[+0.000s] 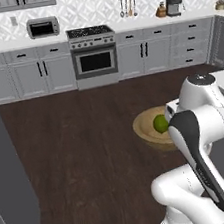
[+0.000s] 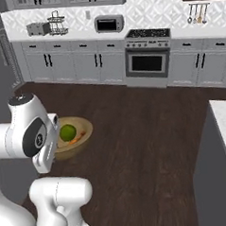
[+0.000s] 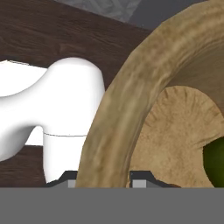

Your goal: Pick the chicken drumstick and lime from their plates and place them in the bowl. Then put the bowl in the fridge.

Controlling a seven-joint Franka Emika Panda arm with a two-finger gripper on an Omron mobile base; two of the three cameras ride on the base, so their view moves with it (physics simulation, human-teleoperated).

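Observation:
The light-brown wooden bowl hangs over the dark floor, close in front of my arm. Inside it lie the green lime and the orange-brown chicken drumstick. From the right, the bowl and the lime sit just beside my wrist. In the hand view my gripper is shut on the bowl's rim, one dark fingertip on each side of it, with the lime at the right edge. A tall grey face at the left looks like the fridge. The plates are out of view.
A counter with a white top stands to the right of the base. Grey cabinets and a stove line the far wall. Dark wooden floor lies open between me and them.

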